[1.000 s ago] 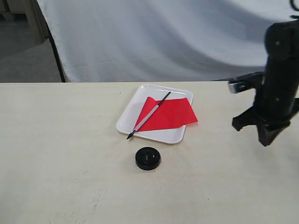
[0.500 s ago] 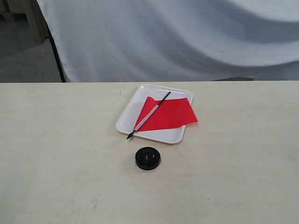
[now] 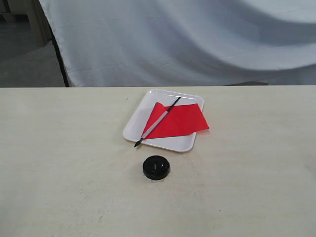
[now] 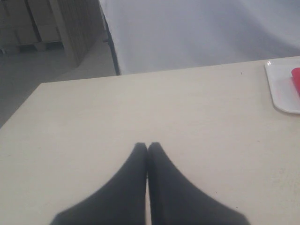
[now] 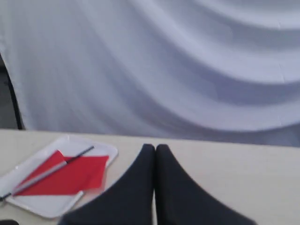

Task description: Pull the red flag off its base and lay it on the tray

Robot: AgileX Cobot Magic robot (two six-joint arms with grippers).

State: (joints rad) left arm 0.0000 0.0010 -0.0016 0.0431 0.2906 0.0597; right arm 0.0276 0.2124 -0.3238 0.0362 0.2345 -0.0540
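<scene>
The red flag (image 3: 180, 121) lies flat on the white tray (image 3: 136, 126), its pole (image 3: 155, 123) running diagonally with the black tip just over the tray's near rim. The black round base (image 3: 156, 167) stands alone on the table in front of the tray. Neither arm shows in the exterior view. My left gripper (image 4: 147, 146) is shut with nothing in it, above bare table, with the tray's corner (image 4: 281, 89) off to one side. My right gripper (image 5: 155, 148) is shut and holds nothing; the flag (image 5: 70, 176) on the tray (image 5: 101, 150) shows beside it.
The pale tabletop (image 3: 59, 148) stretches around the tray and base. A white cloth backdrop (image 3: 187, 39) hangs behind the table's far edge. A dark post (image 3: 59, 57) stands at the back left.
The right arm, seen at the right edge one second ago, has withdrawn out of the exterior view. Flag, tray and base have not moved.
</scene>
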